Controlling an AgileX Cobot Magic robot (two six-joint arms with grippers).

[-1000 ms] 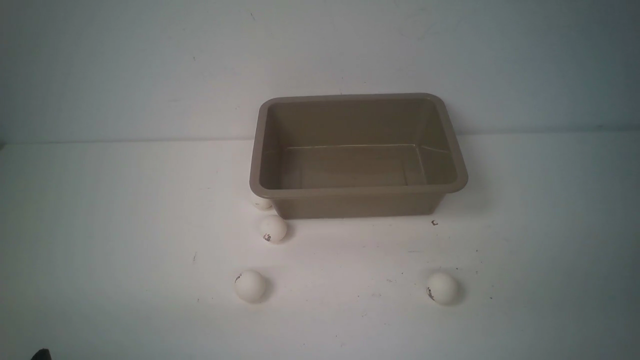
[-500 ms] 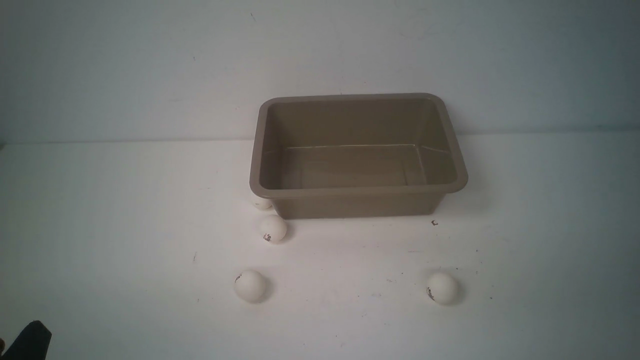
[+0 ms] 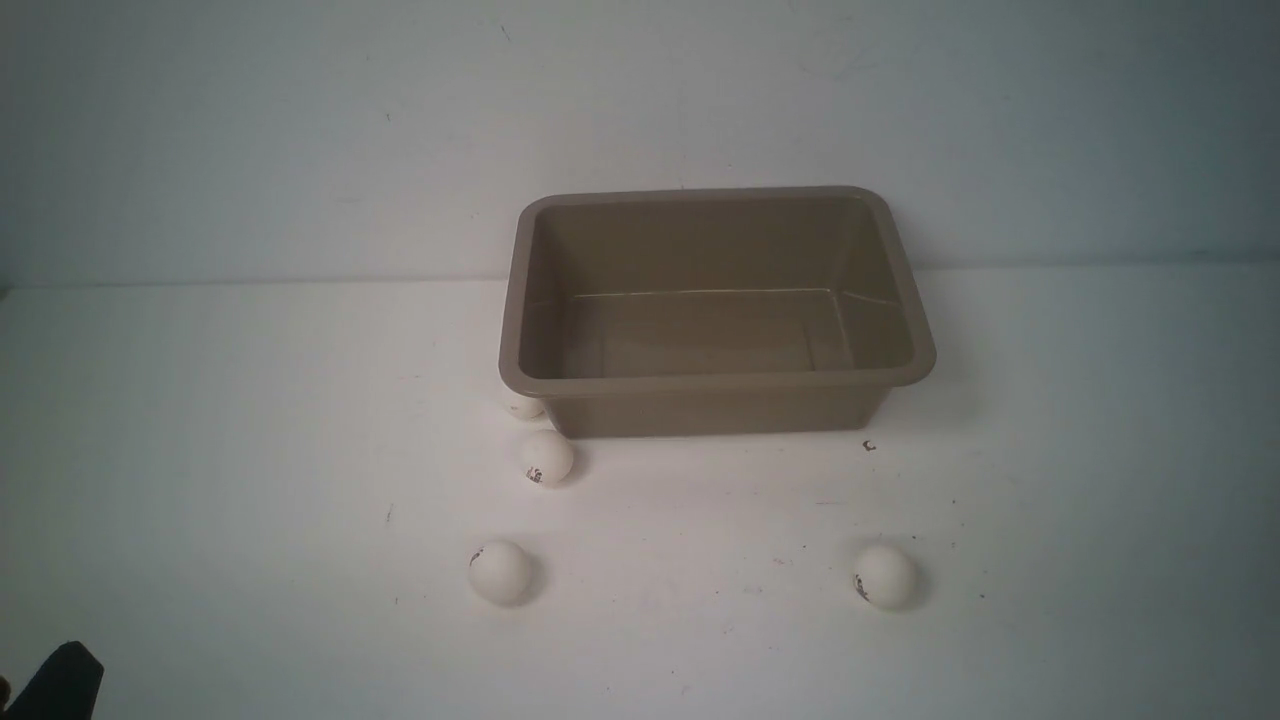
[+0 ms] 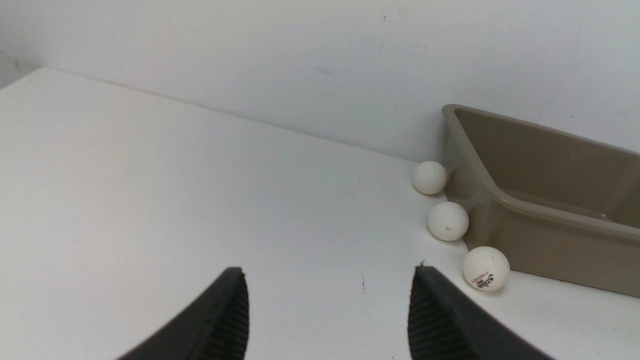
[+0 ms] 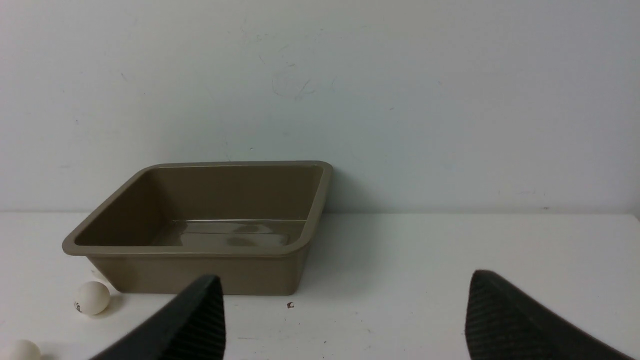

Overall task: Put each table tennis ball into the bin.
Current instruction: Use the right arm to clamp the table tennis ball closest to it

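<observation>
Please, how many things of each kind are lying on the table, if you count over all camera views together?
White table tennis balls: 5 (one shows only in the left wrist view)
Grey-brown bin: 1
Total: 6

Smooth, faintly glossy plastic bin, matt table tennis balls, smooth matt table, ribbed black left tool

l gripper: fingers apart, empty, aimed fwd & slightly down. r gripper: fingers wider apart, empty. front view shows just a dark bit of l arm.
</observation>
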